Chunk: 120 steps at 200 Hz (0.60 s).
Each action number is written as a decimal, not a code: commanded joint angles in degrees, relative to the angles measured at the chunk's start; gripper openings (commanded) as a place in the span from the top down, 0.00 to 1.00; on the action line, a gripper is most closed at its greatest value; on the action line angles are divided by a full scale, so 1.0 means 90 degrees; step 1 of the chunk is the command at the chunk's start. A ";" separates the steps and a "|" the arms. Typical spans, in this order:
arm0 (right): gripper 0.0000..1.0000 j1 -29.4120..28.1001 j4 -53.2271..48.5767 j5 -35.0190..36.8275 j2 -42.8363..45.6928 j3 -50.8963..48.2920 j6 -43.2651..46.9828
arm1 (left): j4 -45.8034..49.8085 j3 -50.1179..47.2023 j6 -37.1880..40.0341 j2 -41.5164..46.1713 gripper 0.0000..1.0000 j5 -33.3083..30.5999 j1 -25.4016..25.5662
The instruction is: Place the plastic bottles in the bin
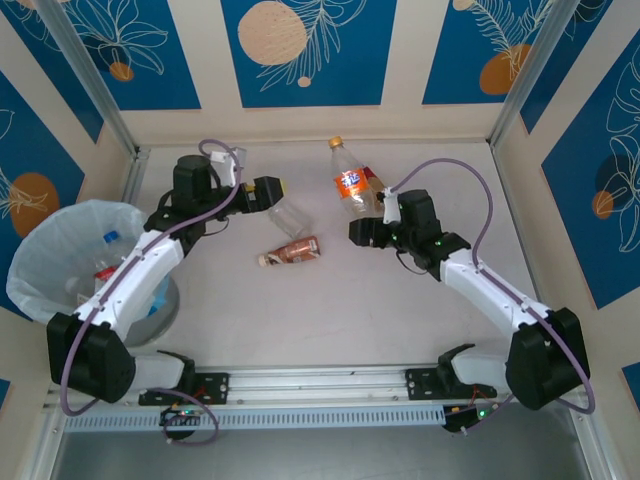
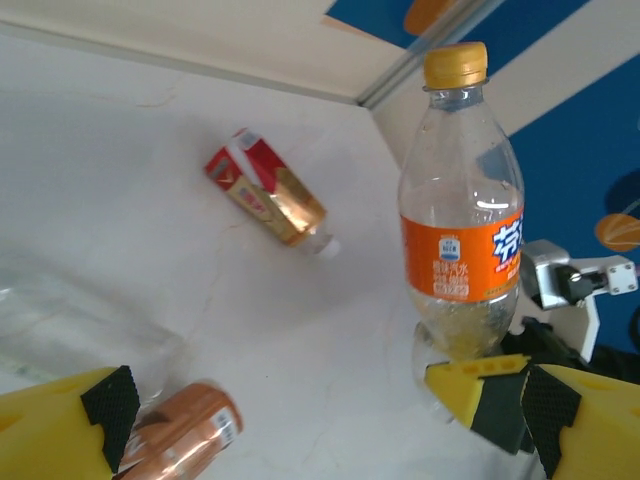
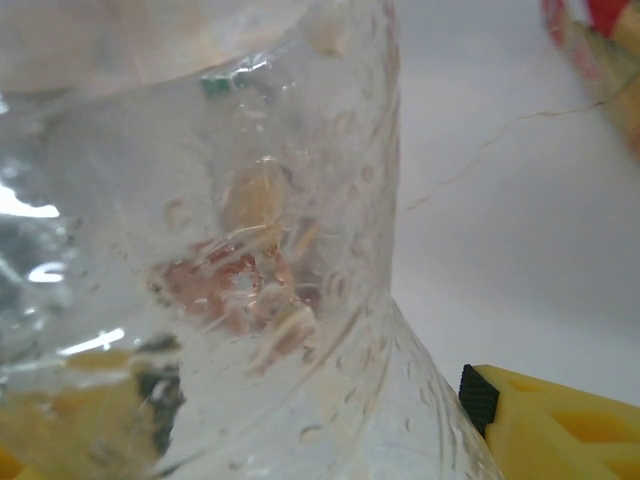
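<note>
Right wrist view: orange-label bottle sits between the fingers of the right gripper, which is part-closed around its clear lower body. It is held up in the air above the table. Left gripper is spread wide and holds nothing, with a brown-label bottle and a clear bottle lying under it. A red-label bottle lies farther back. The bin is at far left and already has bottles in it. Judgement: the grip is low, so lift slowly, and hand the bottle over to the left gripper.
</note>
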<state>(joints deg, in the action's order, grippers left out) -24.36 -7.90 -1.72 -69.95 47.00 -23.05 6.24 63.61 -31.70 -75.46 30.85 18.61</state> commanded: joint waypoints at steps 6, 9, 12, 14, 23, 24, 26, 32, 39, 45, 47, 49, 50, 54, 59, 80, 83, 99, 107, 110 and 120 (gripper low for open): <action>1.00 -0.0372 0.1072 -0.0647 0.0283 -0.0310 -0.0739 | -0.0964 0.0009 -0.0271 -0.0223 0.01 0.0613 0.0339; 1.00 -0.0411 0.1146 -0.0676 0.0303 -0.0341 -0.0773 | -0.1003 0.0022 -0.0274 -0.0265 0.01 0.0631 0.0372; 1.00 -0.0464 0.1208 -0.0694 0.0318 -0.0370 -0.0792 | -0.1052 0.0044 -0.0277 -0.0298 0.01 0.0641 0.0416; 1.00 -0.0493 0.1266 -0.0702 0.0340 -0.0396 -0.0804 | -0.1091 0.0047 -0.0284 -0.0319 0.01 0.0653 0.0433; 1.00 -0.0617 0.1429 -0.0725 0.0405 -0.0450 -0.0823 | -0.1258 0.0082 -0.0322 -0.0423 0.01 0.0673 0.0532; 1.00 -0.0635 0.1441 -0.0726 0.0412 -0.0454 -0.0826 | -0.1273 0.0086 -0.0328 -0.0428 0.01 0.0673 0.0541; 1.00 -0.0665 0.1468 -0.0725 0.0427 -0.0459 -0.0825 | -0.1314 0.0096 -0.0348 -0.0454 0.01 0.0678 0.0564; 1.00 -0.0732 0.1519 -0.0721 0.0464 -0.0475 -0.0842 | -0.1435 0.0116 -0.0380 -0.0512 0.01 0.0683 0.0618; 1.00 -0.0809 0.1579 -0.0741 0.0478 -0.0485 -0.0855 | -0.1573 0.0151 -0.0437 -0.0589 0.01 0.0683 0.0671; 1.00 -0.0858 0.1618 -0.0804 0.0498 -0.0481 -0.0857 | -0.1690 0.0166 -0.0488 -0.0650 0.01 0.0675 0.0708; 1.00 -0.0878 0.1629 -0.0822 0.0497 -0.0478 -0.0857 | -0.1709 0.0177 -0.0503 -0.0681 0.01 0.0674 0.0728; 1.00 -0.0892 0.1644 -0.0844 0.0497 -0.0477 -0.0867 | -0.1763 0.0183 -0.0521 -0.0693 0.01 0.0679 0.0738; 1.00 -0.0899 0.1647 -0.0854 0.0497 -0.0467 -0.0867 | -0.1780 0.0190 -0.0525 -0.0710 0.01 0.0686 0.0746; 1.00 -0.0939 0.1656 -0.0887 0.0494 -0.0463 -0.0872 | -0.1865 0.0207 -0.0560 -0.0763 0.01 0.0699 0.0766; 1.00 -0.0976 0.1678 -0.0918 0.0492 -0.0460 -0.0867 | -0.1964 0.0240 -0.0593 -0.0821 0.01 0.0733 0.0787; 1.00 -0.1156 0.1762 -0.0957 0.0516 -0.0461 -0.0838 | -0.2076 0.0514 -0.0676 -0.1097 0.01 0.0878 0.0866; 1.00 -0.1175 0.1765 -0.0953 0.0522 -0.0458 -0.0835 | -0.2092 0.0543 -0.0678 -0.1129 0.01 0.0879 0.0879; 1.00 -0.1246 0.1838 -0.1001 0.0536 -0.0456 -0.0836 | -0.2339 0.0590 -0.0766 -0.1255 0.01 0.0895 0.0920; 1.00 -0.1272 0.1848 -0.1015 0.0536 -0.0447 -0.0858 | -0.2478 0.0602 -0.0826 -0.1314 0.01 0.0945 0.0928; 1.00 -0.1282 0.1861 -0.1038 0.0536 -0.0447 -0.0857 | -0.2518 0.0621 -0.0845 -0.1337 0.01 0.0968 0.0937; 1.00 -0.1314 0.1920 -0.1098 0.0528 -0.0447 -0.0855 | -0.2764 0.0626 -0.0914 -0.1404 0.01 0.1098 0.0956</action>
<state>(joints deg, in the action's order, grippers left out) -33.17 5.34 -5.78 -66.52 42.89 -33.52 -11.53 67.13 -37.69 -85.84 38.70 25.58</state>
